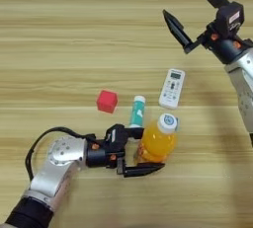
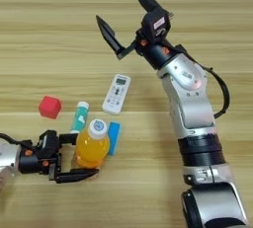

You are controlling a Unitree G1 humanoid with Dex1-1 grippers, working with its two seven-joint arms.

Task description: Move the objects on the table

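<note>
- The left gripper [image 1: 141, 151] held the orange juice bottle with white cap [image 1: 159, 142] on the light-brown wooden table [image 1: 59, 49]
- The right gripper [image 2: 122, 10] hung far off, fingers wide apart

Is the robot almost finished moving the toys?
Nothing looks moved away yet. The left gripper has its fingers around the orange juice bottle. The right gripper hangs open above the white remote. The red cube, teal-and-white tube and blue bar lie untouched.
</note>
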